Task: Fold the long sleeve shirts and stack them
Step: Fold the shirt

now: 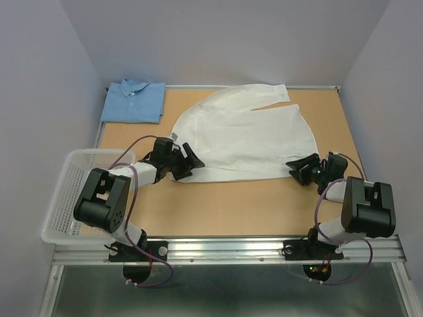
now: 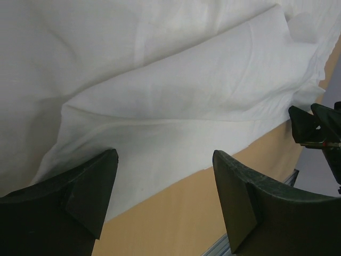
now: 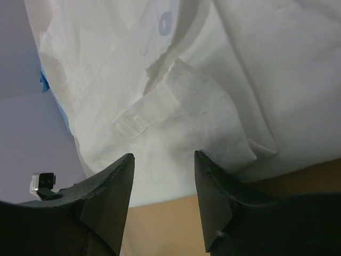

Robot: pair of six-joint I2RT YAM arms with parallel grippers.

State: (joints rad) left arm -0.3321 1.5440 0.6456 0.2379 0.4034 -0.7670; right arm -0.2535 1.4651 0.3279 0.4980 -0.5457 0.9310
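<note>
A tan table [image 1: 225,211] fills the middle of the top view, shut in by plain pale grey-lavender walls [image 1: 225,39] on three sides, with a metal rail [image 1: 225,249] along its bottom edge. The white shirt [image 1: 244,142] lies spread at upper centre; the blue shirt [image 1: 134,101] sits folded at upper left. A basket [image 1: 63,198] hangs off the left edge. The left gripper [image 1: 190,164] and right gripper [image 1: 297,170] sit at the white shirt's lower hem, both released, jaws apart and gripping nothing.

Your left arm [image 1: 106,201] and right arm [image 1: 363,208] are black with white links, purple cables [image 1: 132,144] looping (jaws wedge-shaped, matte black).
</note>
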